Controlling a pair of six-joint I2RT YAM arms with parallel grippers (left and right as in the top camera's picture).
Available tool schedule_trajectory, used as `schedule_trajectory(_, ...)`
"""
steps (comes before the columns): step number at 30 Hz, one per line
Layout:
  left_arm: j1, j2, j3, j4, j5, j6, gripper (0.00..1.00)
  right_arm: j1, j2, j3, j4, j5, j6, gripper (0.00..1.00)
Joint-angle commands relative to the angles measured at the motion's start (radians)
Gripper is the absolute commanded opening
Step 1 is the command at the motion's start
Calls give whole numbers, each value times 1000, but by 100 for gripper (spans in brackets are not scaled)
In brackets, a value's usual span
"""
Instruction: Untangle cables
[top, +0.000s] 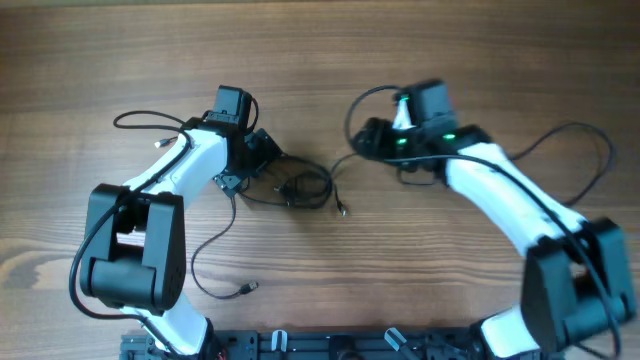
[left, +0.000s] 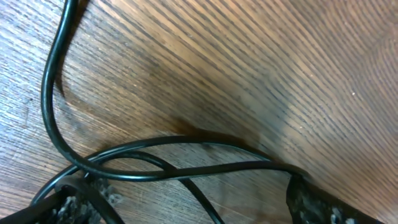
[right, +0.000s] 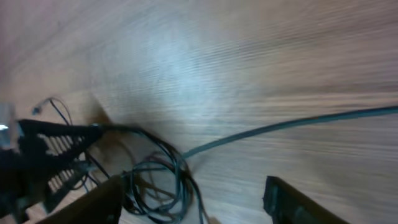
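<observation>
The cables (top: 303, 187) lie as a loose tangle of thin black cords on the wooden table between my two arms. One silvery plug end (top: 343, 210) points toward the front. Another cord runs down to a plug (top: 248, 288) near the front left. My left gripper (top: 262, 152) is open just left of the tangle; in the left wrist view (left: 186, 208) several crossing cords (left: 186, 171) lie between its fingers. My right gripper (top: 366, 137) is open and empty to the right of the tangle. In the blurred right wrist view (right: 193, 202) the coil (right: 163, 180) lies by one finger.
Thicker black wires loop from both arms: one at the far left (top: 135, 120), one at the right (top: 580, 135). The left arm (right: 50, 152) shows in the right wrist view. The arm bases stand at the table's front edge (top: 320, 345).
</observation>
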Motion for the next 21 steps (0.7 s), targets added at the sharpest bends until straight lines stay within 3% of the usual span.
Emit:
schedule_trajectory(1,7,60,-51,-14,6,2,95,60,113,-6,51,-20,152,65)
schedule_trajectory(5,6,60,-52,-14,6,2,94,118,217,-6,142,-46,245,63)
schedule_trajectory(7,6,60,-51,-15,6,2,79,132,252,-6,212,-46,293,57)
schedule_trajectory(9,6,60,-52,-15,21,2,57,135,286,-6,291,-46,357,44)
schedule_trajectory(10,6,60,-52,-15,26,2,47,135,303,-6,328,-48,381,27)
schedule_trajectory(11,6,60,-52,-15,25,14,28,133,307,-6,345,-58,380,4)
schedule_trajectory(13,7,60,-52,-23,14,17,4,117,301,-6,397,-106,319,5)
schedule_trajectory(17,7,60,-62,-35,-50,17,4,14,194,13,496,-292,193,4)
schedule_trajectory(21,8,60,-115,-34,-209,16,4,-146,-28,13,560,-446,55,4)
